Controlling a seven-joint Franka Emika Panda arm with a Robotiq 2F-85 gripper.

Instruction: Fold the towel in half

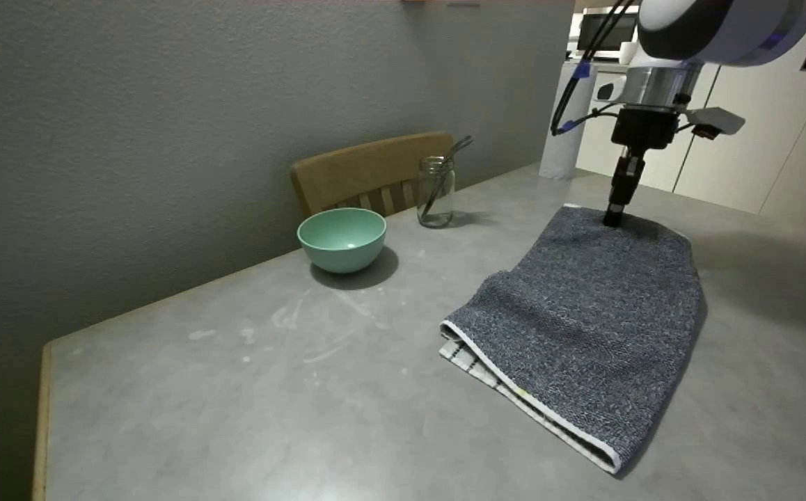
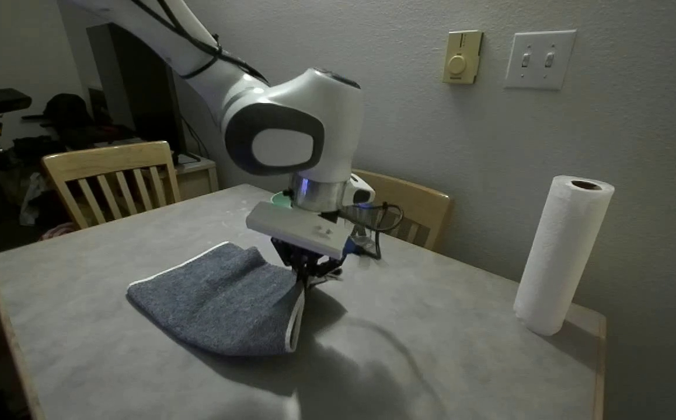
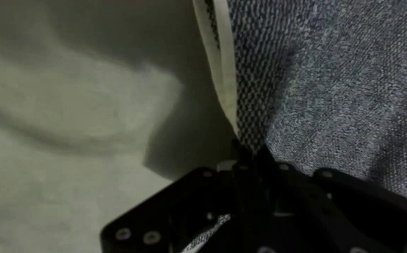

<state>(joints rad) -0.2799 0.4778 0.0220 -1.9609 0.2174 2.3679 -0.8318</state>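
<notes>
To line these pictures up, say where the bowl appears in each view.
In an exterior view: the bowl is just left of centre, above and left of the towel.
In an exterior view: the bowl is just left of centre, above and right of the towel, partly hidden behind the arm.
Wrist view: not in it.
Shared landmark: the towel, in both exterior views and on the right of the wrist view.

The bench and towel are shared by both exterior views, angled down from roughly opposite ends; the wrist view is aimed down closely past the tool.
</notes>
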